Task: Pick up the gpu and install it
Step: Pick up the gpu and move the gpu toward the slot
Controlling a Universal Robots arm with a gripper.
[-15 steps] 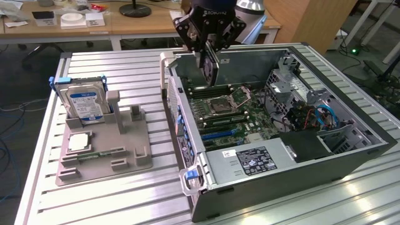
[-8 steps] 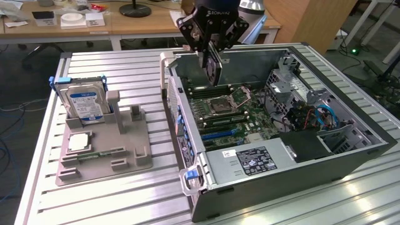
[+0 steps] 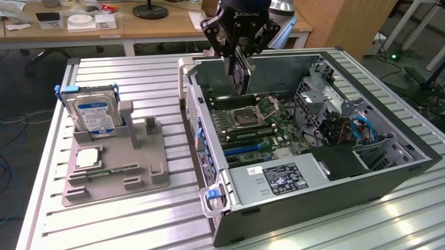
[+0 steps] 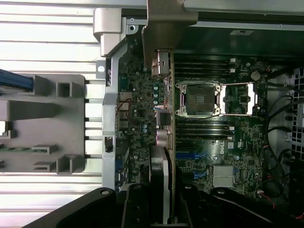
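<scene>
A robot arm's gripper [image 3: 238, 51] is clenched on the gpu [image 3: 241, 78], holding the thin dark card on edge so that it hangs straight down from the fingers over the open computer case [image 3: 389, 177]. The card's lower edge reaches inside the case walls, above the motherboard [image 3: 268, 133]; whether it touches the board cannot be made out. In the wrist view the gpu [image 4: 161, 161] runs edge-on away from the gripper [image 4: 161, 213], a black finger [image 4: 137, 209] pressed to either flat face and its metal bracket [image 4: 168, 23] at the far end. Directly beneath the gripper lie the green board's open processor socket [image 4: 199, 99] and rows of memory slots; the blue expansion slots [image 4: 190, 155] sit just to one side of the card. Further from the gripper, at the case's near end in the exterior view, a grey power supply [image 3: 278, 179] carries a black label. Well apart from the gripper, toward the exterior view's left, a grey holder [image 3: 118, 161] rests on the ribbed metal surface [image 3: 125, 224] with a blue-labelled hard drive [image 3: 94, 114] standing upright in it and a narrow green memory stick [image 3: 104, 172] lying flat near its front.
</scene>
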